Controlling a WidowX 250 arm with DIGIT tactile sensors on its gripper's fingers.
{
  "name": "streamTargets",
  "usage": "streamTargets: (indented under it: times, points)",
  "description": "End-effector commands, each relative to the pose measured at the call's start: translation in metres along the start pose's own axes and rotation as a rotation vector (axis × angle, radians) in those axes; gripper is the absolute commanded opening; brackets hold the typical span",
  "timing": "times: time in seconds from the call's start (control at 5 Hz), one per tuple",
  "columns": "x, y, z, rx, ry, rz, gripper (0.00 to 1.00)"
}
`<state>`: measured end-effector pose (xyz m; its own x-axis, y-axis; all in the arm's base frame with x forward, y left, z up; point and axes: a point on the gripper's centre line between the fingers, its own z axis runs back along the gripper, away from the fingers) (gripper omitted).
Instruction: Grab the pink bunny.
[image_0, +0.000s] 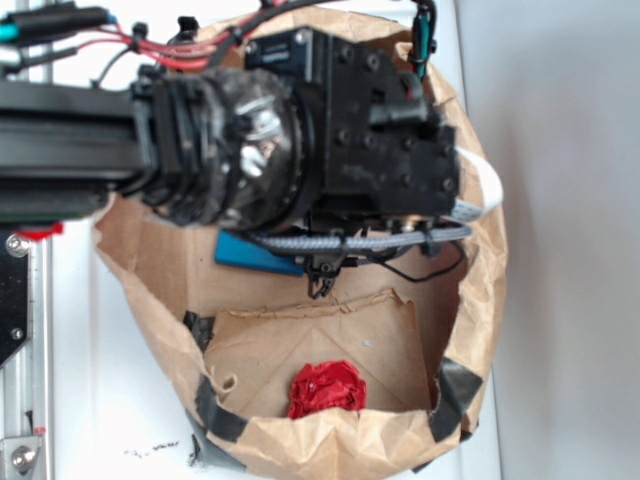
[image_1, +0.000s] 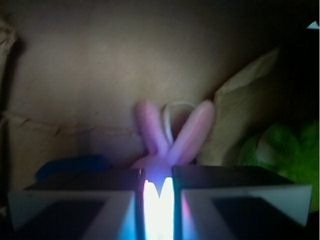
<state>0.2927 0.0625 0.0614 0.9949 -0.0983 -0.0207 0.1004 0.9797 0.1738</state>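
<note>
A: What is sitting nearest in the exterior view?
B: The black arm (image_0: 250, 140) is hanging over the paper bag (image_0: 480, 300), hiding the bunny; a red wrinkly lump (image_0: 327, 389) is lying near, a blue block (image_0: 257, 254) farther.
A: And the wrist view?
B: The gripper (image_1: 159, 192) is clenching the pink bunny (image_1: 170, 135), ears sticking up beyond the fingers (image_1: 75, 205); a lime-green plush toy (image_1: 282, 147) is lying right.

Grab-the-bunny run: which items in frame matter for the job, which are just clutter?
Job:
- pink bunny, ears up between the gripper fingers
- gripper

Clutter:
- blue block
- red wrinkly lump
- lime-green plush
- paper bag holding it all
</note>
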Motion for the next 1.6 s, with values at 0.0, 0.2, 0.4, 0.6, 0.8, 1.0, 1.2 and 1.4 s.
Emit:
streamTargets:
  times: [0.0, 0.2, 0.4, 0.6, 0.8, 1.0, 1.2, 1.4]
  points:
    - [0.018, 0.035, 0.06, -0.075, -0.046, -0.031, 1.0]
    - [0.023, 0.035, 0.051, -0.087, -0.042, -0.043, 1.0]
    - [0.022, 0.028, 0.036, -0.139, -0.057, -0.079, 1.0]
    - [0.02, 0.025, 0.026, -0.158, -0.066, -0.105, 1.0]
    - [0.02, 0.025, 0.026, -0.158, -0.066, -0.105, 1.0]
    - [0.02, 0.025, 0.026, -0.158, -0.066, -0.105, 1.0]
    - [0.02, 0.025, 0.026, -0.158, -0.066, -0.105, 1.0]
    - [0.013, 0.016, 0.009, -0.087, -0.07, -0.166, 1.0]
